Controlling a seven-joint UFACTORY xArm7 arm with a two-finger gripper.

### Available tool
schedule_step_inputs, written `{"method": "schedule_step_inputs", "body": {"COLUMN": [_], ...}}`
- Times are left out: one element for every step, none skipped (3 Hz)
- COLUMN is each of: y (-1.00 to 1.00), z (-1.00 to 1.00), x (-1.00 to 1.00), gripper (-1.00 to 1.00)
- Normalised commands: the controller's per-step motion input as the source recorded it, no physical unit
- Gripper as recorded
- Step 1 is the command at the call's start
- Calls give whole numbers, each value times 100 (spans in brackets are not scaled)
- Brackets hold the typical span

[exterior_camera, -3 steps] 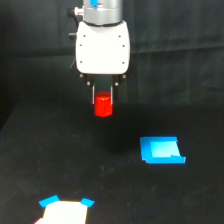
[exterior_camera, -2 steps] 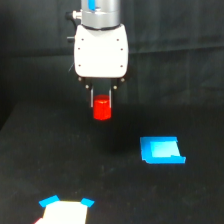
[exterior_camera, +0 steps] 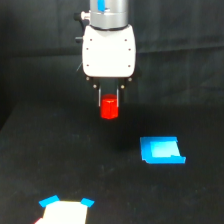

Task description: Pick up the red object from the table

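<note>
One arm in view; near left, white piece with blue corners (exterior_camera: 64, 209) cut off by bottom edge, identity unclear; centre, gripper (exterior_camera: 109, 100) hangs from white housing, fingers (exterior_camera: 100, 96) narrow, clamped on upper part of red object (exterior_camera: 109, 108), so block sits between them, apparently clear of black surface (exterior_camera: 30, 165), though contact point hard to judge against dark ground; right, blue tray-like piece (exterior_camera: 162, 150) lies apart, blurred, not needed for task.
</note>
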Motion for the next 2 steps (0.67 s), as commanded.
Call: {"method": "schedule_step_inputs", "body": {"y": [-3, 23], "z": [61, 66], "x": [30, 2], "gripper": [-100, -97]}}
